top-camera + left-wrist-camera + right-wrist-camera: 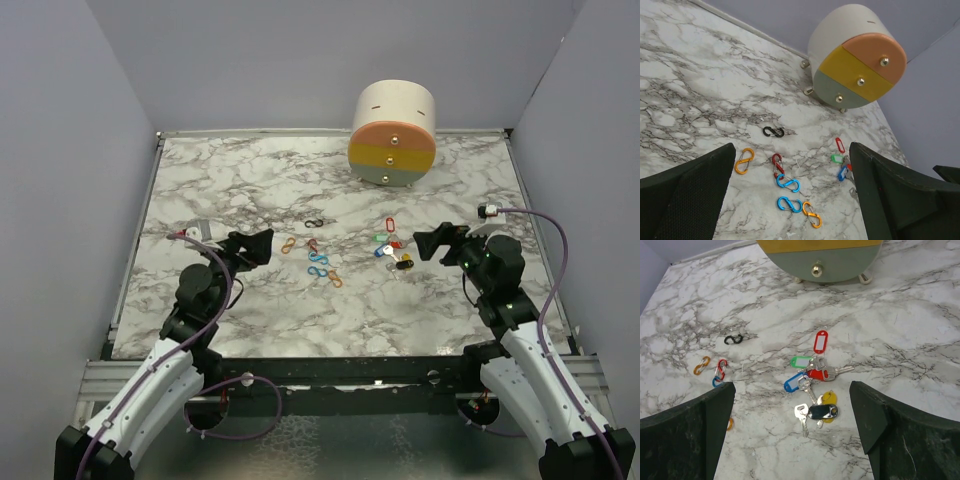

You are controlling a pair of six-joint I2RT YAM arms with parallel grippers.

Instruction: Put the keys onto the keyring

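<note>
The keys (392,250) lie in a loose heap right of the table's middle, small metal keys with red, green, blue, yellow and black plastic tags (822,412). They also show at the right edge of the left wrist view, as the keys (842,165). My right gripper (432,245) hovers open just right of the heap, which lies between its fingers (900,435) in its own view. My left gripper (258,247) is open too, left of several coloured S-shaped clips (788,183). I cannot single out a keyring.
A round cream drawer unit (393,135) with orange, yellow and grey-green fronts stands at the back right. A black clip (773,132) lies apart, behind the others. Grey walls close in the marble table (250,190) on three sides.
</note>
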